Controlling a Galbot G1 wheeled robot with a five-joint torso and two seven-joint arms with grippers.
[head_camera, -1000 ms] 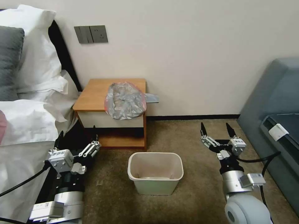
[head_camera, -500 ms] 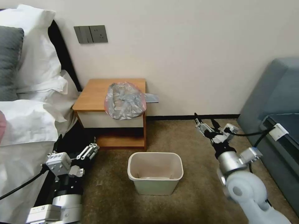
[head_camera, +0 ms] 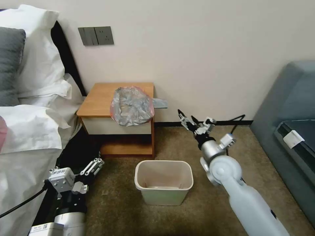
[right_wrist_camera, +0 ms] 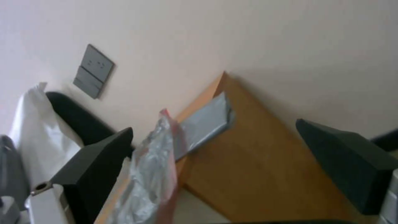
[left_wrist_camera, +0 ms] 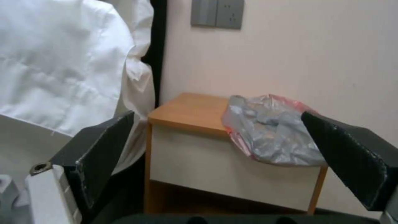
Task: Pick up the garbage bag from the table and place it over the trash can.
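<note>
- The left tool (head_camera: 95,163) sits low beside the bed (head_camera: 23,157), fingers spread and empty; it has dropped slightly since a second ago and is otherwise idle.
- The trash can (head_camera: 164,183) stands on the carpet between the two arms, nearer to the robot than either tool's tip, with nothing over its rim.
- The right tool (head_camera: 187,119) is open and holds nothing. A second ago it hung far out to the right; it has swung inward and forward, and now points at the right side of the table (head_camera: 98,98).
- Just beyond it and to its left, the garbage bag (head_camera: 132,105) lies crumpled on the table's front right corner, draping over the edge, with a flat grey flap (right_wrist_camera: 205,119) sticking out past the side.
- The bag looks very light, limp and slippery; I judge the overhanging flap or the pinkish rim the easiest place to pinch.
</note>
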